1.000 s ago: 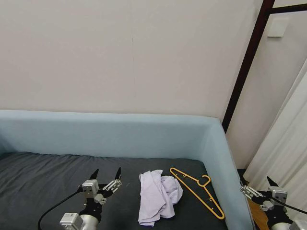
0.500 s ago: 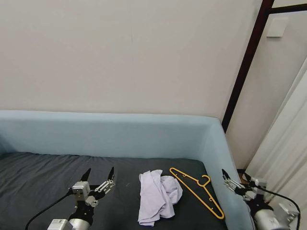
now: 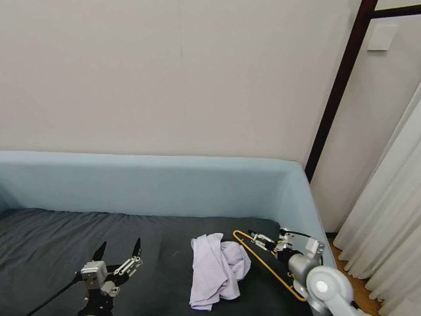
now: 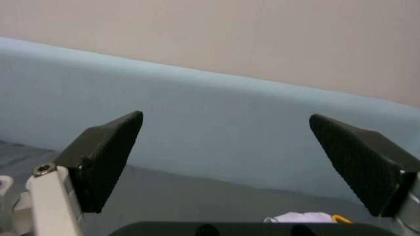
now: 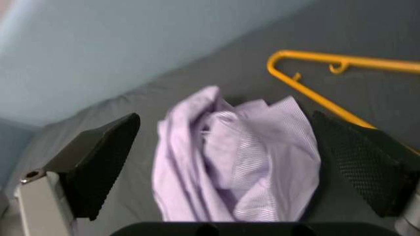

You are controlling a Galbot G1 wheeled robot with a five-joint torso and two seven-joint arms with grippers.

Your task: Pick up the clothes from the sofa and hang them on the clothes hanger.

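Observation:
A crumpled pale lilac shirt [image 3: 216, 268] lies on the dark sofa seat [image 3: 52, 243], and in the right wrist view the shirt [image 5: 236, 167] sits between the two open fingers. An orange hanger [image 3: 264, 255] lies flat just right of it, also seen as the hanger [image 5: 328, 93]. My right gripper [image 3: 258, 239] is open, low over the hanger's far end and pointing left toward the shirt. My left gripper [image 3: 120, 257] stands open above the seat, well to the left of the shirt, facing the sofa's backrest.
The light blue sofa backrest [image 3: 145, 184] runs along the wall, and its right armrest [image 3: 299, 224] rises beside the hanger. A dark door frame [image 3: 335, 92] and white curtains [image 3: 388, 224] stand to the right.
My right gripper has swung in from beyond the armrest to above the hanger beside the shirt. My left gripper has drifted left. Shirt and hanger have not moved.

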